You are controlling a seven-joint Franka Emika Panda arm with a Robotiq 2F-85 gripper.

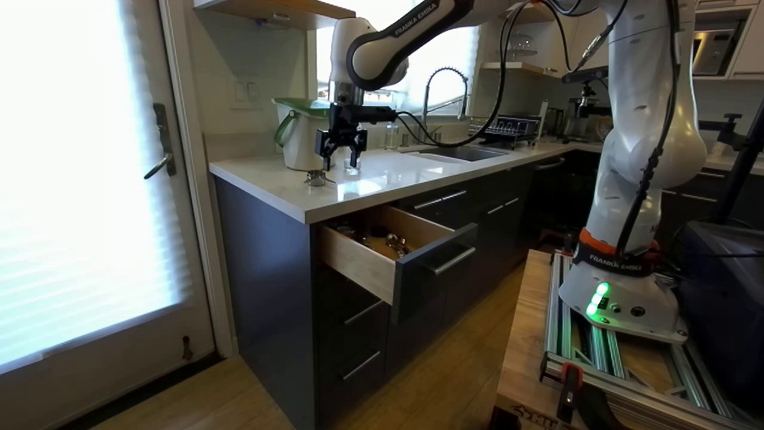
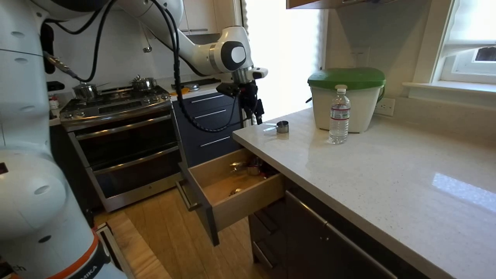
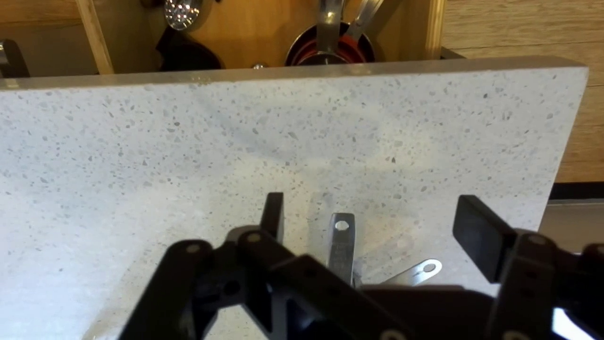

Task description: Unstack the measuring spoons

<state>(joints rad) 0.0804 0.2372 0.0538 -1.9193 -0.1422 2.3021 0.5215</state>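
The metal measuring spoons, shaped like small cups, sit stacked on the white countertop near its corner, in both exterior views point(image 1: 316, 178) point(image 2: 282, 127). Their handles point in different directions. In the wrist view two handles show, a darker one point(image 3: 342, 245) and a bright one with an oval hole point(image 3: 417, 273). Their bowls are hidden behind the gripper body there. My gripper point(image 3: 375, 224) is open and empty, with its fingers on either side of the handles and apart from them. In both exterior views the gripper point(image 1: 341, 164) point(image 2: 259, 118) hangs fingers down, a little above the counter beside the spoons.
An open drawer point(image 1: 436, 263) holding metal utensils sticks out below the counter edge point(image 3: 283, 78). A white bin with a green lid point(image 2: 347, 79) stands behind the spoons. A clear water bottle point(image 2: 339, 120) stands in front of the bin. A sink point(image 1: 465, 153) lies further along.
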